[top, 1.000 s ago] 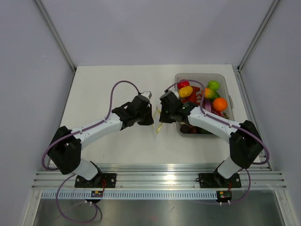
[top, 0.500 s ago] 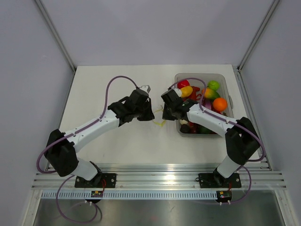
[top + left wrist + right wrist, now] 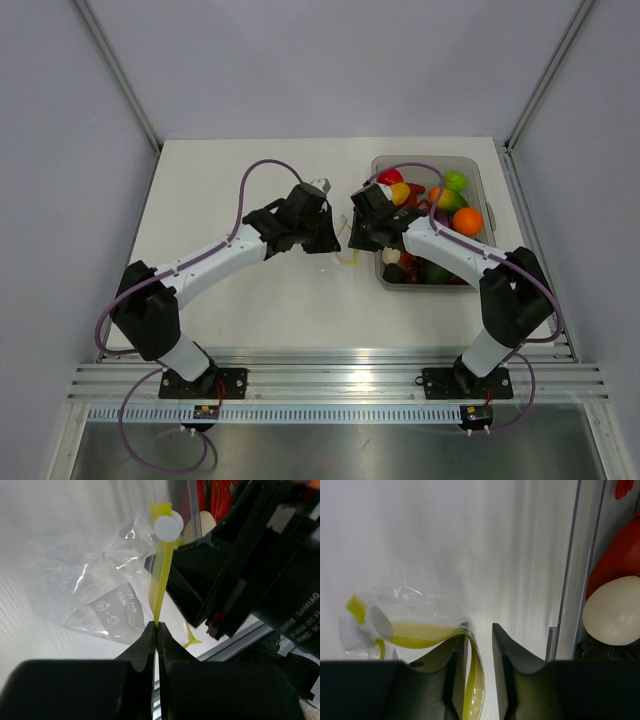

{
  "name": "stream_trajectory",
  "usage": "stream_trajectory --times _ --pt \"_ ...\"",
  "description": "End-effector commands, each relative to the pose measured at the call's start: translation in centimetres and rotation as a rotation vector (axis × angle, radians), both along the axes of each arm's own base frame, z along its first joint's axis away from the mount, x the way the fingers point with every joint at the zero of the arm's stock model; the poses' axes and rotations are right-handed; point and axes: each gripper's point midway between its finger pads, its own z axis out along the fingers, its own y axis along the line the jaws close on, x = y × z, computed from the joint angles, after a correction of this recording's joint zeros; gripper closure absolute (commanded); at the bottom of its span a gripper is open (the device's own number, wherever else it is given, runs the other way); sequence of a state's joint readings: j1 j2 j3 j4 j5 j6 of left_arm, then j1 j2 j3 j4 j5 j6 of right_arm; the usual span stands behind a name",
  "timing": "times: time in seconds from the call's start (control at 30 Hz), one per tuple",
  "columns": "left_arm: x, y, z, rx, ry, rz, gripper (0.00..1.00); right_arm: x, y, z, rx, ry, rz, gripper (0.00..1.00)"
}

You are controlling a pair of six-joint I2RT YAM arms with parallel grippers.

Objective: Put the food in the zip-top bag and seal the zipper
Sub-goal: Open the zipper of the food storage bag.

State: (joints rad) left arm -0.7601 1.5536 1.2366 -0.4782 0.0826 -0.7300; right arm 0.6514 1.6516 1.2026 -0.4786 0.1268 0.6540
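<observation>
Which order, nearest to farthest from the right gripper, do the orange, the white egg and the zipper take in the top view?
1. the zipper, at the right gripper fingertips, left of the bin.
2. the white egg, in the bin's near left part.
3. the orange, at the bin's right side.

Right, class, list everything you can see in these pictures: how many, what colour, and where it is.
table: one, off-white, under everything
bin: one, grey-clear, right side of the table
food: several pieces, red, yellow, green, orange and white, in the bin
zip-top bag: one, clear, between the grippers, left of the bin
zipper: one, yellow, along the bag's mouth
slider: one, white, on the zipper
left gripper: one, black, shut on the zipper
right gripper: one, black, open, zipper between its fingers
</observation>
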Motion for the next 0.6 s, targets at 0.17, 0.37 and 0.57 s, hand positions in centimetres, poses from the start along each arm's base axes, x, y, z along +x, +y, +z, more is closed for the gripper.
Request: stream_trajectory --times 0.17,0.37,0.57 --pt "2.3 -0.7 1.0 0.041 -0.051 -0.009 1.0 -0.8 1.2 6.5 0.151 -0.098 0.079 0.55" --pt "2.4 -1.3 1.1 0.025 -0.045 -0.021 1.0 -2.3 0.1 6.8 0.131 -0.09 0.098 0.54" --pt "2.5 -1.4 1.5 0.026 -0.047 -0.032 1.0 -2.6 0.0 5.3 0.113 -0.047 0.093 0.57"
